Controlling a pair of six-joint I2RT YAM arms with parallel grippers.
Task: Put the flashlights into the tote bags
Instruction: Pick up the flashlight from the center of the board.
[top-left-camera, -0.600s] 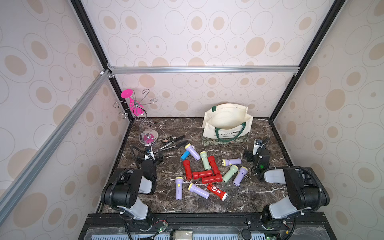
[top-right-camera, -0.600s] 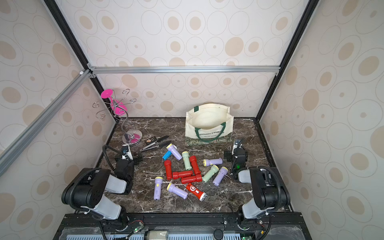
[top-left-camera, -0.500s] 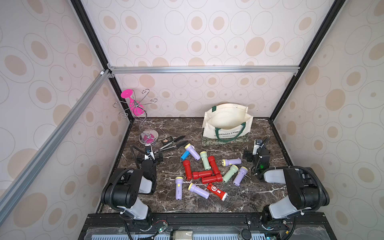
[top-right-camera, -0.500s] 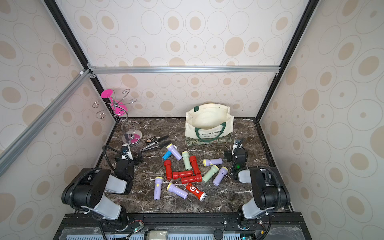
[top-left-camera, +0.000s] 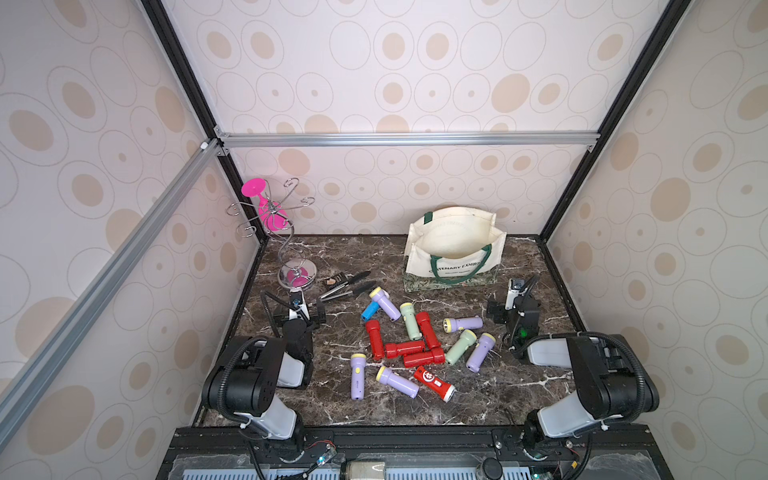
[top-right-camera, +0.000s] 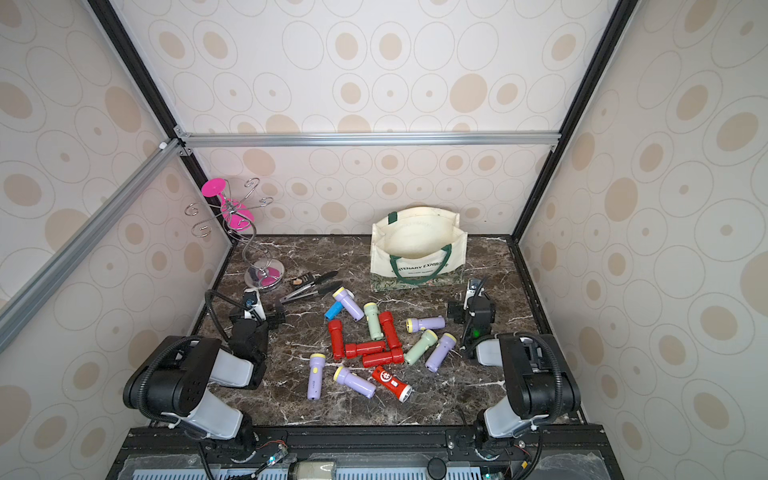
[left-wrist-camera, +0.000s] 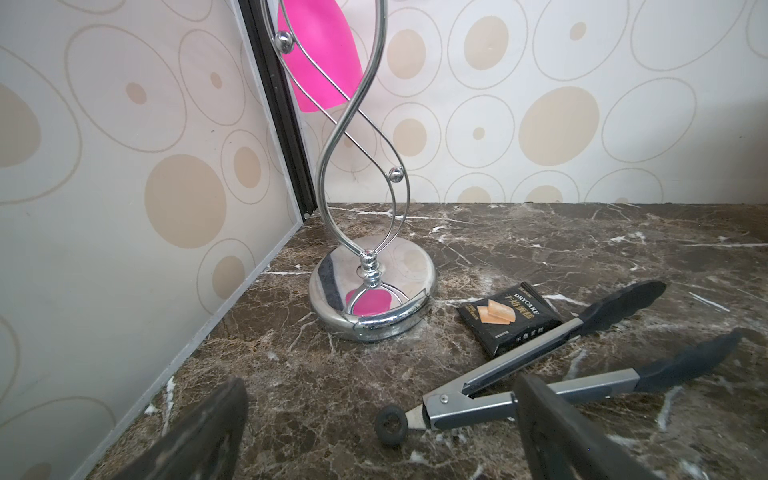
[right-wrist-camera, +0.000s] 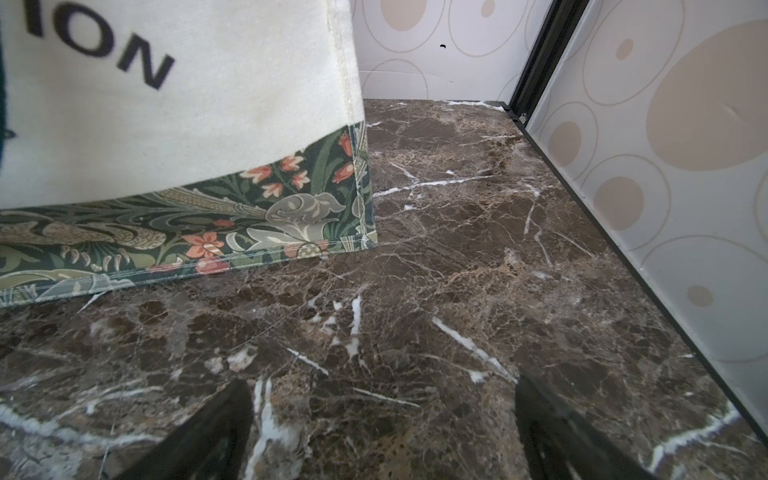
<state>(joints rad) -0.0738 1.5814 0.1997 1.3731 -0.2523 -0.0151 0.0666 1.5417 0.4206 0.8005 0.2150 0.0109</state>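
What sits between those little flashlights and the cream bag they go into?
Nothing visible. Only bare table separates the flashlights from the tote bag, whose mouth gapes open; the tongs lie off to one side.

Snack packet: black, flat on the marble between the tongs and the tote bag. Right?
No. The snack packet lies flat on the marble between the tongs and the chrome stand, not the tote bag; the left wrist view shows it.

Matt woven cloth tote bag; smooth plastic flashlights. Ahead of the left gripper, a mirror-polished metal stand and brushed steel tongs on the smooth marble-look table.
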